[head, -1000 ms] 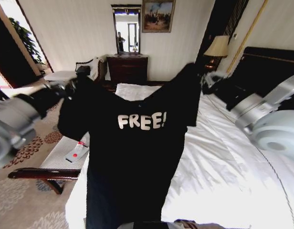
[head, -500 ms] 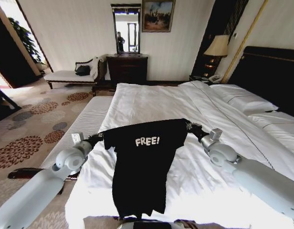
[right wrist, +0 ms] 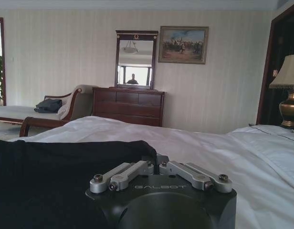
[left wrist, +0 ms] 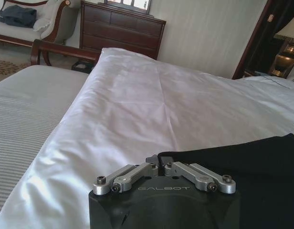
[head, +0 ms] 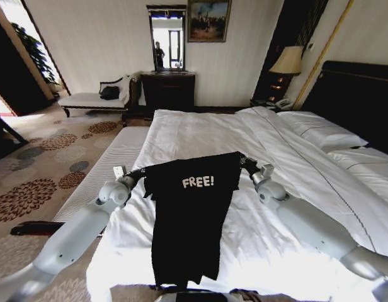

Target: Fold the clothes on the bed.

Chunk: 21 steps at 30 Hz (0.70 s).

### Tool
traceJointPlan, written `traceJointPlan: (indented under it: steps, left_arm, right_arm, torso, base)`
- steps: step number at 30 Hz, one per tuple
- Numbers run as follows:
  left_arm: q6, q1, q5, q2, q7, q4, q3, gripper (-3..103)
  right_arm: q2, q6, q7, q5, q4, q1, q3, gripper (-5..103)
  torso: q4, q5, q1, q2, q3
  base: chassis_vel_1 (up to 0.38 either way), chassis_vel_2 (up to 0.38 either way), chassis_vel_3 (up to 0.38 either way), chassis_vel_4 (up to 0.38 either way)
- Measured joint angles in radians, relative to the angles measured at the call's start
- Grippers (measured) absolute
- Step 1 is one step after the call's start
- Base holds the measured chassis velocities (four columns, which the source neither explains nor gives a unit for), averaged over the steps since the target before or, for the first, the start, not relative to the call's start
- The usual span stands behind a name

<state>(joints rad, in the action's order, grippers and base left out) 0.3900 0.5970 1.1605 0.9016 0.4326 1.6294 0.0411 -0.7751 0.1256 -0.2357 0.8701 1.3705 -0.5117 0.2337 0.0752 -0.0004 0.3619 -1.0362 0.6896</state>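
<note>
The clothes are one black T-shirt [head: 191, 220] with white "FREE!" lettering, held up by its shoulders and hanging over the near part of the bed [head: 200, 135], its hem low by the foot edge. My left gripper [head: 145, 172] is shut on the shirt's left shoulder edge, my right gripper [head: 243, 162] on the right one. In the left wrist view the left gripper [left wrist: 160, 165] pinches black cloth [left wrist: 242, 162] above the white sheet. The right wrist view has the right gripper [right wrist: 158, 162] closed on the shirt [right wrist: 56, 176] in the same way.
A narrow striped bench [head: 112, 165] runs along the bed's left side. Beyond it are a chaise with a dark bag [head: 109, 92], a dark dresser [head: 167, 90] under a mirror and a lamp [head: 286, 61]. Pillows [head: 320, 132] and a dark headboard [head: 361, 94] lie right.
Both arms have stretched forward from close to the head camera, carrying the shirt out over the bed. Since half a second ago the shirt has shifted slightly farther and hangs narrower.
</note>
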Motion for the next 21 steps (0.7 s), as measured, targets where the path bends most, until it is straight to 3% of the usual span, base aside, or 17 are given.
traceJointPlan:
  steps: [2,7,12,21]
  left_arm:
    - [-0.005,-0.073,-0.021,0.064,-0.001,-0.085,0.059,1]
    - [-0.011,-0.174,-0.065,0.152,-0.008,-0.232,0.113,1]
    - [0.013,-0.224,-0.076,0.196,0.012,-0.342,0.114,1]
    - [0.016,-0.225,-0.136,0.27,0.025,-0.486,0.093,1]
  right_arm:
    - [-0.034,0.005,0.005,-0.038,-0.059,0.007,0.004,0]
    - [-0.096,0.012,-0.001,-0.113,-0.178,0.028,0.003,0]
    - [-0.135,0.021,-0.016,-0.173,-0.272,0.053,0.008,0]
    - [-0.211,0.039,-0.033,-0.221,-0.414,0.093,0.016,0]
  torso:
    - [0.0003,-0.0001,0.0,0.0,0.0]
    - [0.0014,0.0001,0.0,0.0,0.0]
    - [-0.0001,0.0,0.0,0.0,0.0]
    - [0.0002,-0.0002,0.0,0.0,0.0]
  base:
    - [0.0,0.0,0.0,0.0]
    - [0.0,0.0,0.0,0.0]
    - [0.0,0.0,0.0,0.0]
    - [0.0,0.0,0.0,0.0]
